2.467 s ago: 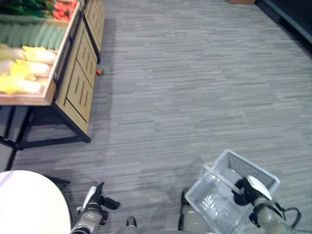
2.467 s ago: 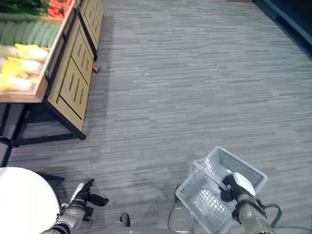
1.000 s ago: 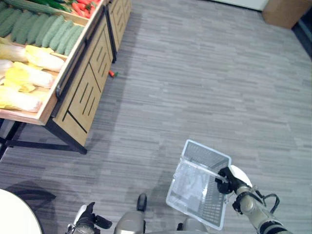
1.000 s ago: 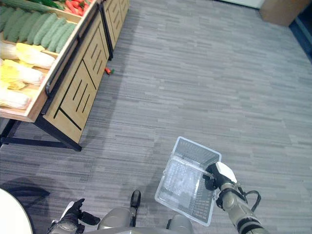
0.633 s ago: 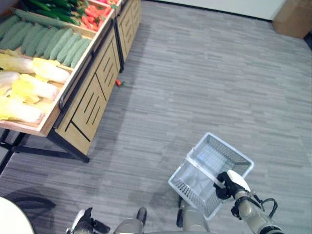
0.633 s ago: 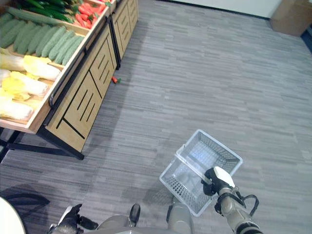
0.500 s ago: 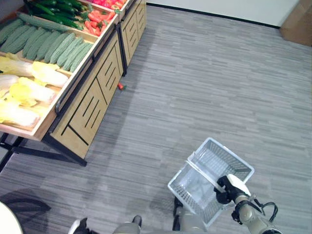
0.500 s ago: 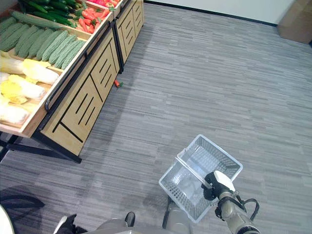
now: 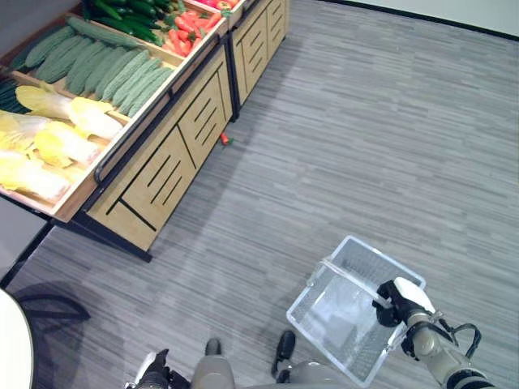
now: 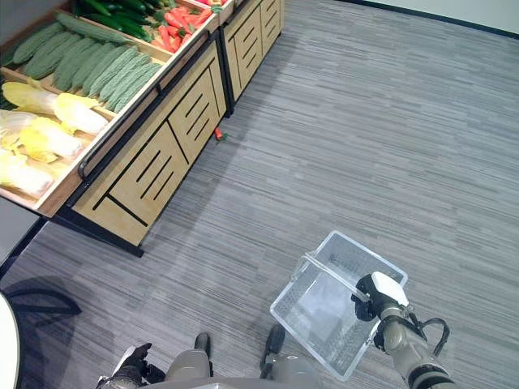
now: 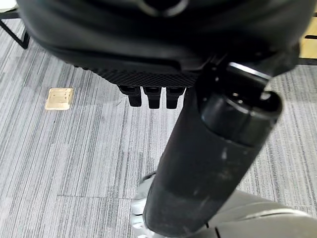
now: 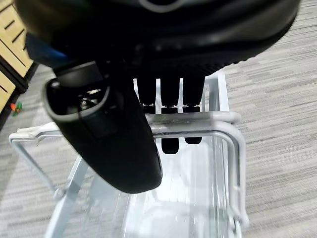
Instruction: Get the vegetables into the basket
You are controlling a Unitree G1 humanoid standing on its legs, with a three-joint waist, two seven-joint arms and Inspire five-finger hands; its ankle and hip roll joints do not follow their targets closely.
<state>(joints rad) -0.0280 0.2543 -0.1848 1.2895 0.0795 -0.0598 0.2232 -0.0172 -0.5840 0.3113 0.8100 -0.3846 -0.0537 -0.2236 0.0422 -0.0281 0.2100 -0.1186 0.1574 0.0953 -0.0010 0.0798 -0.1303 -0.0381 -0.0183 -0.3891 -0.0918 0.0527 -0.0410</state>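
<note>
A white plastic basket [image 9: 345, 312] hangs low over the grey floor at the lower right. My right hand [image 9: 399, 293] is shut on its handle [image 12: 198, 119], fingers curled round the bar. The basket looks to hold nothing. My left hand [image 10: 130, 362] hangs at the bottom edge, relaxed and holding nothing. The vegetables lie on a wooden stand [image 9: 162, 162] at the upper left: yellow cabbages [image 9: 53, 138], pale green gourds [image 9: 109, 69], dark cucumbers [image 9: 134, 10] and red ones [image 9: 190, 20]. A small red vegetable [image 9: 225, 139] lies on the floor by the stand's foot.
The stand has slotted wooden fronts and a black metal frame, its corner leg [image 9: 146, 255] nearest to me. A white round table edge [image 9: 6, 344] sits at the lower left. Open grey floor [image 9: 389, 146] stretches to the right.
The camera has moved, so the stand now reaches further into view. The basket stays hung from my right hand and has swung slightly. My left hand has dropped towards the bottom edge.
</note>
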